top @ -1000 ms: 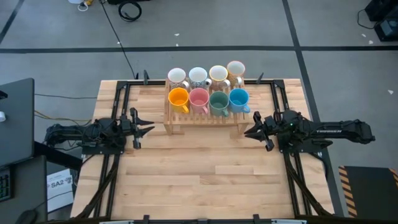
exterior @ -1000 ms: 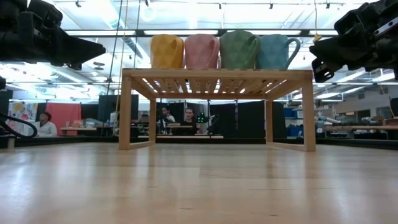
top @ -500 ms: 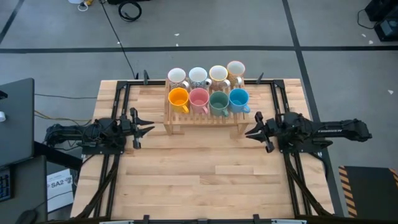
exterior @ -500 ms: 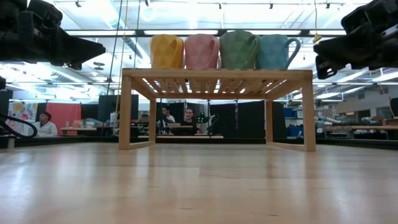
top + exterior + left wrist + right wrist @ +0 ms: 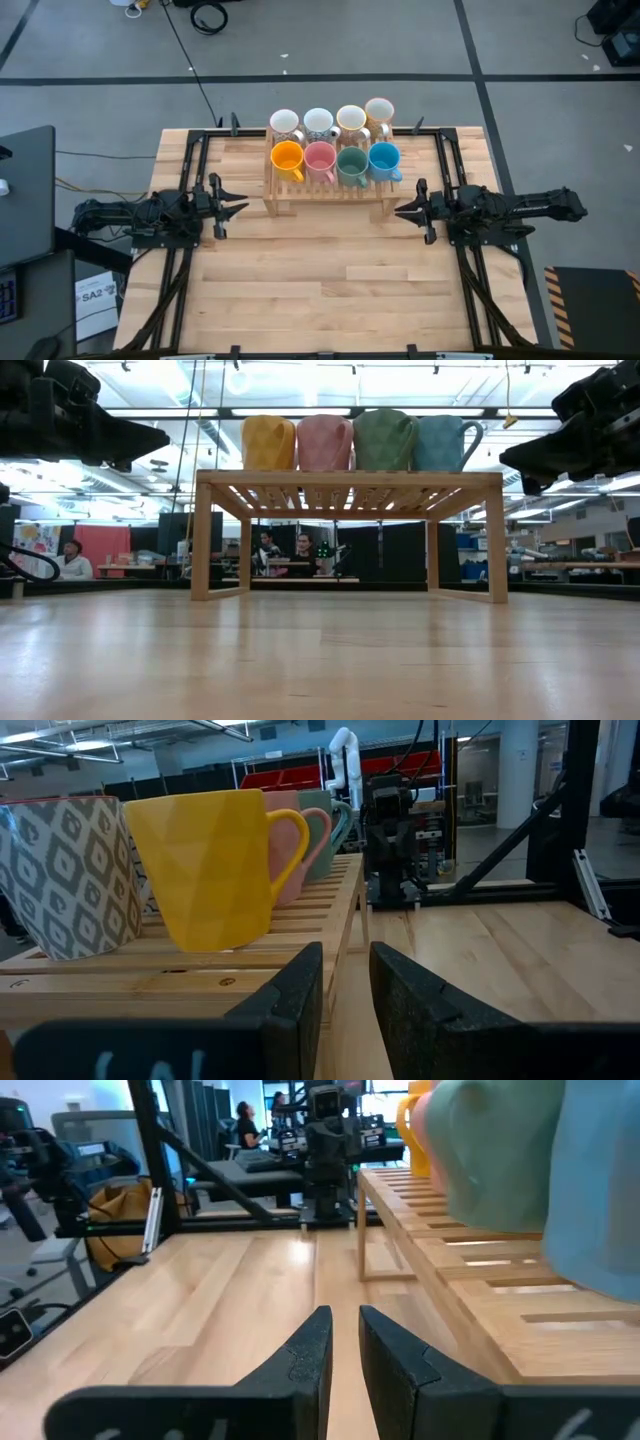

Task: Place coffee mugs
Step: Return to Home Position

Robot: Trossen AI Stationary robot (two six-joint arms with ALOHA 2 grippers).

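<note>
High view: our right end effector [image 5: 403,212], fingers narrowly apart and empty, has drawn back and levelled beside the wooden rack [image 5: 325,192]. All eight coffee mugs [image 5: 335,145] sit on the rack, so we judge placing finished. Our left end effector [image 5: 240,207], also narrow and empty, waits opposite.

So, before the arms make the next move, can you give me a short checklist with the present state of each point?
1. Eight ceramic mugs on the slatted wooden rack, two rows: ok.
2. Front row stands orange mug, pink mug, green mug, blue mug: ok.
3. Left gripper empty, beside the rack: ok.
4. Right gripper empty, beside the rack: ok.
5. Mugs sitting steadily: cannot tell.
</note>
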